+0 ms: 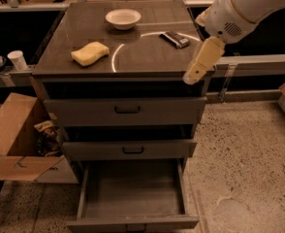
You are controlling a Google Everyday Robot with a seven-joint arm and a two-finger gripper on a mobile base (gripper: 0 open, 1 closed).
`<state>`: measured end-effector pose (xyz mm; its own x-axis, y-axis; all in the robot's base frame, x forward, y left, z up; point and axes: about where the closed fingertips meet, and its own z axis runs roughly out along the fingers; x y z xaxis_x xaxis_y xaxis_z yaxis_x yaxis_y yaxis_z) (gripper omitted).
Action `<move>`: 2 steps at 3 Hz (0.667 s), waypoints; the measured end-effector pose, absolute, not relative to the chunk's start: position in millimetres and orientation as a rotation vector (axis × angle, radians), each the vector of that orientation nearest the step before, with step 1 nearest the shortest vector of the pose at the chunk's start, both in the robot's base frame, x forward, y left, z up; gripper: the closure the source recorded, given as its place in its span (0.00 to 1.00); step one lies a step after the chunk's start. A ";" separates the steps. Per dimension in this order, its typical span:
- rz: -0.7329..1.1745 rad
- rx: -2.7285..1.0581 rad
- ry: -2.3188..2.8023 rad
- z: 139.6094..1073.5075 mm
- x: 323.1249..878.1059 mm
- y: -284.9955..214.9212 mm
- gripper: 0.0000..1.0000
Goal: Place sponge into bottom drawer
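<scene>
Cabinet top (147,57) holds sponge (89,53), well left of gripper (203,61) at right edge.

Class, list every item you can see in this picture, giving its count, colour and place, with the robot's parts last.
sponge: 1, pale yellow, cabinet top, front left
bowl: 1, white, cabinet top, back centre
flat object: 1, dark, cabinet top, right
upper drawers: 2, grey-brown, above the lowest
bottom drawer: 1, grey, pulled open
cardboard box: 1, brown, floor, left
cup: 1, white, left ledge
end effector: 1, pale yellow, over the top's front right corner
</scene>
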<state>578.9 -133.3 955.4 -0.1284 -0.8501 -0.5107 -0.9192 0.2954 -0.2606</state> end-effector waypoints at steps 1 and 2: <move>0.391 -1.529 1.914 912.4 628.4 -80.0 0.00; 0.388 -1.530 1.913 913.3 627.9 -79.9 0.00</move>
